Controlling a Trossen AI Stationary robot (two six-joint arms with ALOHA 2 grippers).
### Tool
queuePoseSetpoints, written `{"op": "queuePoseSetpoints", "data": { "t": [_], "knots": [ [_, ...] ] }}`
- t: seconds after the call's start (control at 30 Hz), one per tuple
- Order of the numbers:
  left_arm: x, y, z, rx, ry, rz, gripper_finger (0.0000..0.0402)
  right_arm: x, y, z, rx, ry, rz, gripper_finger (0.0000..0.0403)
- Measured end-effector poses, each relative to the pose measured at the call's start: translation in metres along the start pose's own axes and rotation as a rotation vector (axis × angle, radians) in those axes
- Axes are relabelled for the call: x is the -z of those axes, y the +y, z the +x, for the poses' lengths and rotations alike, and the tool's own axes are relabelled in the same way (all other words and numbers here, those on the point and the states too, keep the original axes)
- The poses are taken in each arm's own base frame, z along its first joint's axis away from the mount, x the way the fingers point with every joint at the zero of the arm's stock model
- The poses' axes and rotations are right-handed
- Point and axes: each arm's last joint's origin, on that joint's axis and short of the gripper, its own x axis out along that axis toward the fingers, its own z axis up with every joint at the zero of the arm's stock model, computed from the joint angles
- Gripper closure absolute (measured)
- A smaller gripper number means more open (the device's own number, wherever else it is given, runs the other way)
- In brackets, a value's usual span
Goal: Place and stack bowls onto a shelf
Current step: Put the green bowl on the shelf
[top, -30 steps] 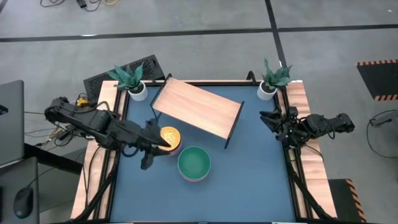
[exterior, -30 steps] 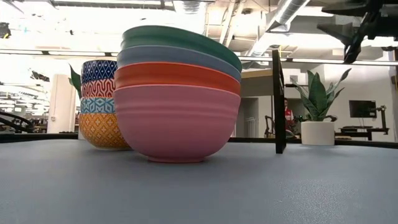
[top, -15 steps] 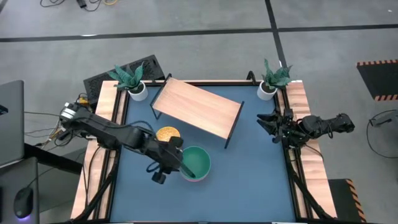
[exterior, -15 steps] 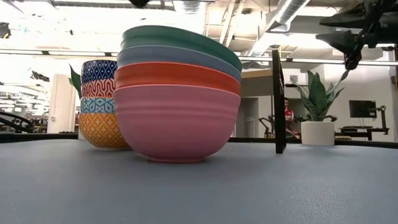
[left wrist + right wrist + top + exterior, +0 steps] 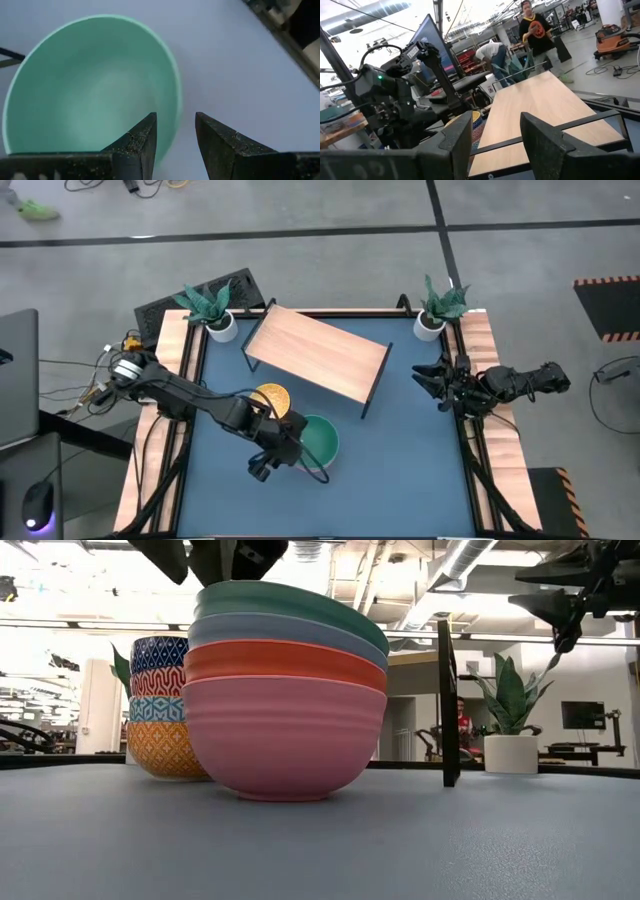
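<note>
Four large bowls sit nested on the blue table, pink lowest, then orange-red, blue-grey and green on top. A stack of small patterned bowls stands to its far left. The wooden shelf stands on black legs at the far side. My left gripper is open just above the green bowl's left rim, one finger over the inside and one outside. My right gripper waits open at the right edge.
Two white pots with green plants stand at the table's far corners. Wooden side rails run along the left and right edges. A shelf leg stands right of the large stack. People move in the room beyond.
My left gripper has swung from beside the small patterned stack toward the table's near right, and has come down over the green bowl's left rim. The right gripper has dropped slightly. The bowls have kept still.
</note>
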Motion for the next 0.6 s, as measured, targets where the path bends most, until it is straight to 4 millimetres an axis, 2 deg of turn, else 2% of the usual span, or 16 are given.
{"op": "queuePoseSetpoints", "data": {
  "t": [0.33, 0.6],
  "knots": [
    [0.006, 0.013, 0.0, 0.02, 0.012, -0.037, 0.0281, 0.0, 0.0, 0.0, -0.001, -0.001, 0.001, 0.0212],
    [0.008, 0.012, 0.0, 0.041, 0.03, 0.036, 0.0291, 0.0, 0.0, 0.0, -0.001, -0.001, 0.001, 0.0212]
  ]
}}
